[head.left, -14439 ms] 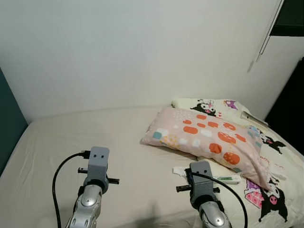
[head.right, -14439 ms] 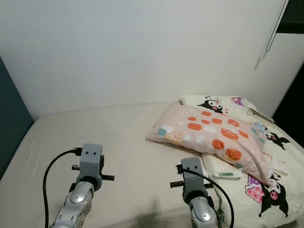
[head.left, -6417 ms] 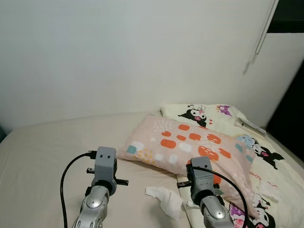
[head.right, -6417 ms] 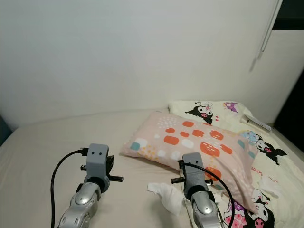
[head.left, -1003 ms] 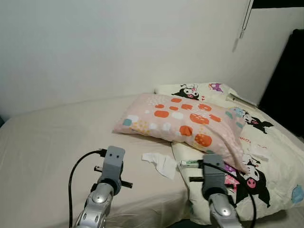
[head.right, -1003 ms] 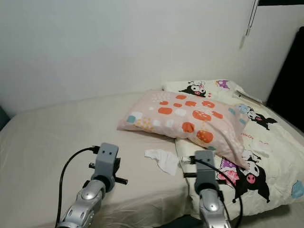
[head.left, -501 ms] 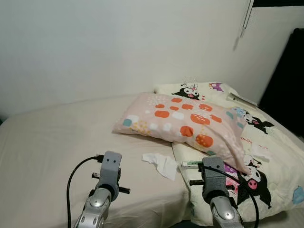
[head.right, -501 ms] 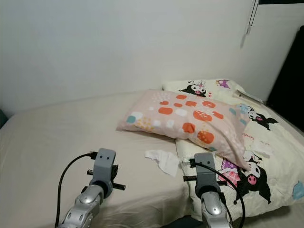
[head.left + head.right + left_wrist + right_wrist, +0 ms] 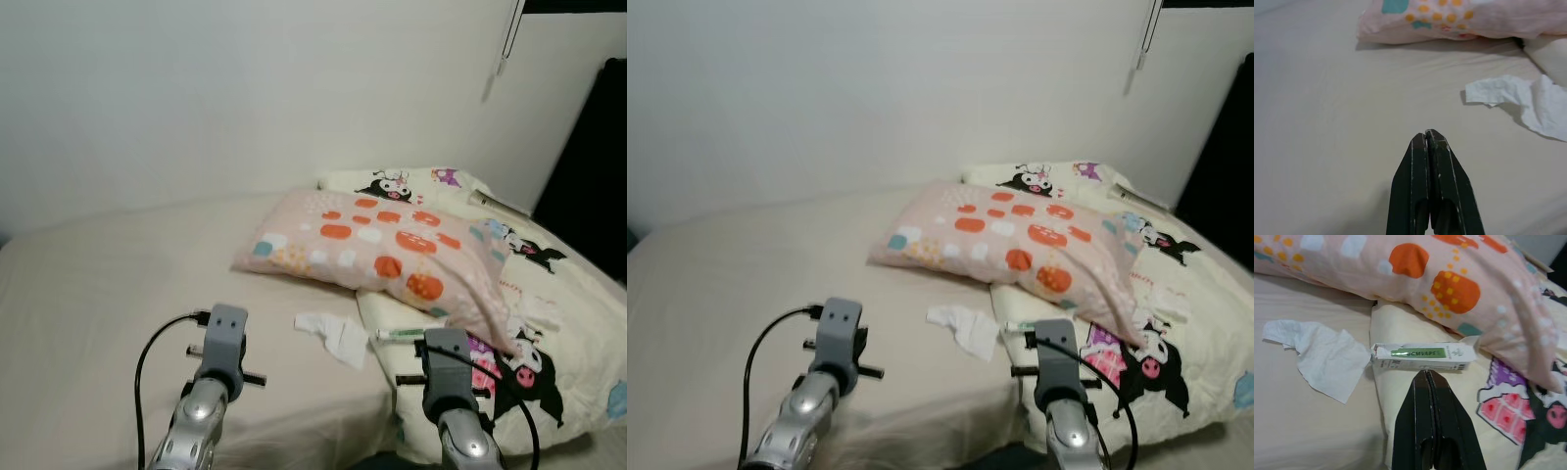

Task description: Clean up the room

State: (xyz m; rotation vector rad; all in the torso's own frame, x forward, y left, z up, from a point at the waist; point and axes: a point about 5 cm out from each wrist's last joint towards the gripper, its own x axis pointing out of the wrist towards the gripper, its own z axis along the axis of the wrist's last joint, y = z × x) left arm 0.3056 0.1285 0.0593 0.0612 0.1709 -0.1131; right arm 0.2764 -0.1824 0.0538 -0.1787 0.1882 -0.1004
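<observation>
A crumpled white tissue [image 9: 331, 333] lies on the beige bed sheet [image 9: 118, 284], just ahead of and between my two arms. Beside it, a small white box with a green label [image 9: 1422, 356] rests on the edge of a cream cartoon-print blanket [image 9: 549, 333]. A pink pillow with orange spots [image 9: 382, 245] lies behind both. My left gripper [image 9: 1426, 133] is shut and empty, hovering over bare sheet with the tissue [image 9: 1520, 100] off to one side. My right gripper [image 9: 1426, 372] is shut and empty, its tips just short of the box, with the tissue [image 9: 1322, 355] beside it.
Another small white scrap [image 9: 542, 311] lies on the blanket further right, and a blue thing [image 9: 617, 399] sits at the right edge. A flat item [image 9: 500, 204] lies near the head of the bed. The white wall is behind and a dark opening [image 9: 588, 166] is on the right.
The head view has shifted slightly and turned a little blurred. Tissue, box and pillow lie where they were. Both arms hold about the same pose.
</observation>
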